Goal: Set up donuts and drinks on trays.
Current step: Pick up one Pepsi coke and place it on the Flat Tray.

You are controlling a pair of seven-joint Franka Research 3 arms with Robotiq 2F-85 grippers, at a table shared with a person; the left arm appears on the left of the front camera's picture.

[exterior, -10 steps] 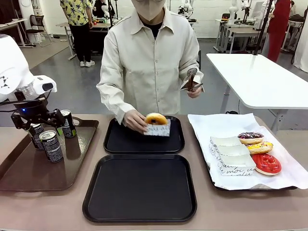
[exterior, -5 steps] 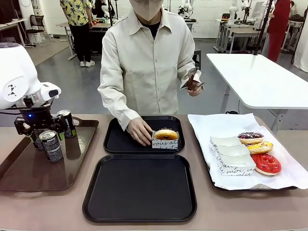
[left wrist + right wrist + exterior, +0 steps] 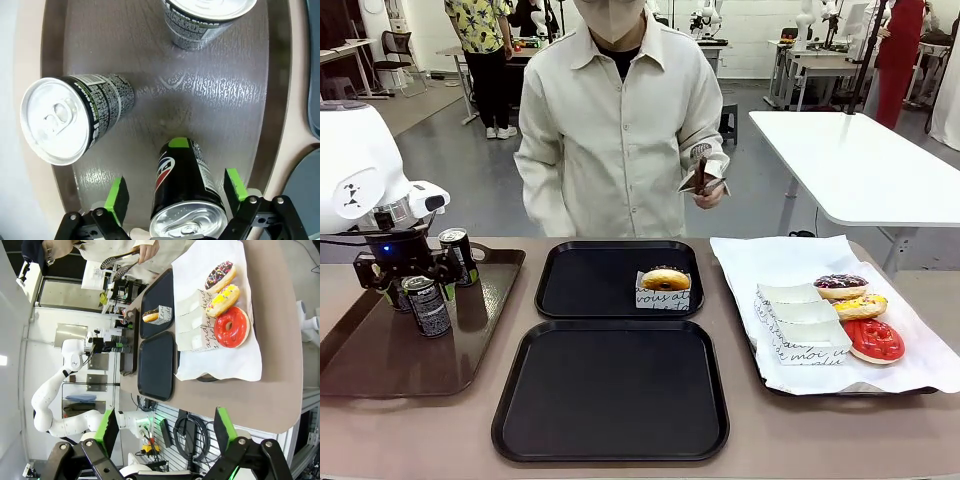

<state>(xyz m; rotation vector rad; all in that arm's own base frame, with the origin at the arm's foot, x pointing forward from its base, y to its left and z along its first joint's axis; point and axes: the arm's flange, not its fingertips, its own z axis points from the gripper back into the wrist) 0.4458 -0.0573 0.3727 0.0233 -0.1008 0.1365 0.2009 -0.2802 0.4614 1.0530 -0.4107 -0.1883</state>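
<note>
Notebook entry, left arm. The can (image 3: 185, 200) I am after is standing upright near the middle of the brown tray (image 3: 380, 360), with its silver top up. My left gripper (image 3: 176, 192) is straddling it. A green pad (image 3: 117, 197) is sitting on each side and the jaws are apart. A strip of tray is showing between one pad and the can wall, so I am not reading this as a clamp yet. Two more cans are standing on the same tray, both farther along and apart from my gripper.

Outward: the far black tray (image 3: 580, 285) is carrying one golden donut (image 3: 665, 279) in its white box (image 3: 662, 298), at the corner nearest me on my right. The near black tray (image 3: 610, 390) is carrying no drink and no donut. The paper-lined tray (image 3: 750, 262) at the right edge of the table (image 3: 420, 430) is holding three donuts (image 3: 860, 305) and a row of empty boxes (image 3: 800, 320). The person (image 3: 620, 130) across the table is holding tongs (image 3: 705, 178). My right gripper (image 3: 166, 432) is hanging high, jaws wide apart and holding nothing.

Step in hand, as I judge it: I am picking the first drink. The next move is calling for a centred squeeze on the can and a straight lift clear of its neighbours. After that comes a carry over the brown tray's right rim to a black tray, where I would be setting it down upright without nudging the boxed donut.
</note>
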